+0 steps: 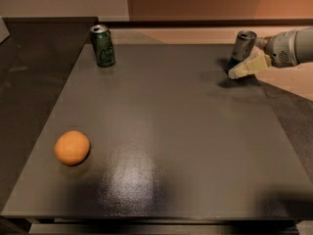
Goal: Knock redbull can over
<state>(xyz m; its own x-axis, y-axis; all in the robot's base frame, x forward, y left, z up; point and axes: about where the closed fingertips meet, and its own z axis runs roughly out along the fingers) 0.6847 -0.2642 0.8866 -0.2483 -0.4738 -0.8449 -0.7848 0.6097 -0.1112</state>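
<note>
The redbull can, slim and silver-grey with dark blue patches, stands at the far right of the dark table, leaning slightly. My gripper, cream-tipped on a grey-white arm, reaches in from the right. It sits low beside the can's base on its right front side, touching it or very nearly so.
A wider green can stands upright at the far left of the table. An orange lies near the front left. The table's right edge runs just beyond the gripper, with tan floor behind.
</note>
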